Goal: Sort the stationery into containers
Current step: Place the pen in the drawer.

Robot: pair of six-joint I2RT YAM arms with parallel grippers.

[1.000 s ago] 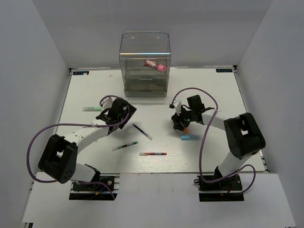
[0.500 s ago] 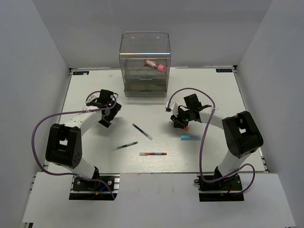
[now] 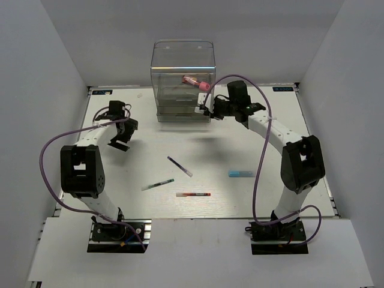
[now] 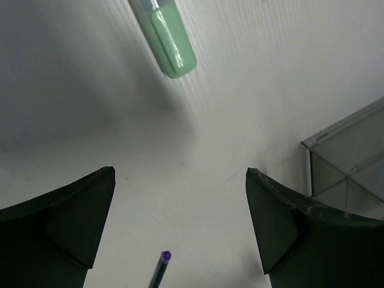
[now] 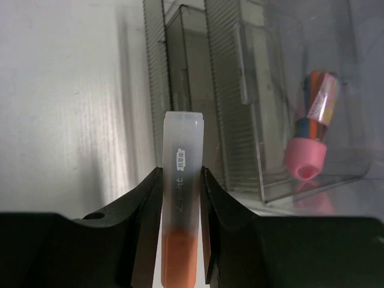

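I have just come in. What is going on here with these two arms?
The two arms are sorting stationery into the clear drawer cabinet. The right gripper is shut on an orange marker and holds it close to the cabinet's drawers. The left gripper is open above the table, near a green marker, not touching it. A red pink-capped tube already lies inside the cabinet. A dark pen, a green pen, a red pen and a light-blue marker lie on the table.

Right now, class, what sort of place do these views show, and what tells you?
Probably a lab robot test cell: blank white walls box in a white table, the left arm and right arm are bolted at its near edge, and a clear drawer cabinet stands with loose pens.
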